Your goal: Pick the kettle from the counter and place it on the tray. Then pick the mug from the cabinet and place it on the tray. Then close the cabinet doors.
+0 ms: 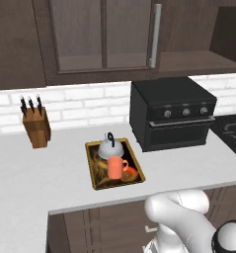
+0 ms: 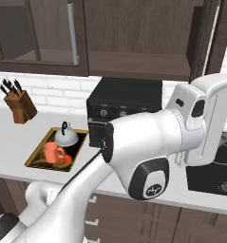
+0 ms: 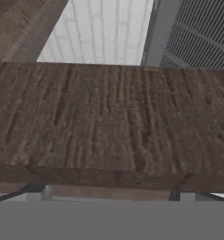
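Woodgrain fills your hand view up close, a dark cabinet board (image 3: 108, 122); the fingers show partly at the bottom edge there, and they stand spread wide with nothing shown held. On the bench (image 1: 30, 168), you have the tray (image 1: 96, 183) carrying the mug (image 1: 115, 168) at its middle and the kettle (image 1: 109, 147) just behind it. Farther back you see a knife block (image 1: 36, 126), a black oven (image 1: 171, 118) and, above, the cabinet doors (image 1: 104, 34).

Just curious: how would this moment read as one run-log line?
kettle: on tray | mug: on tray | cabinet doors: one shut, other unclear | pincer: open
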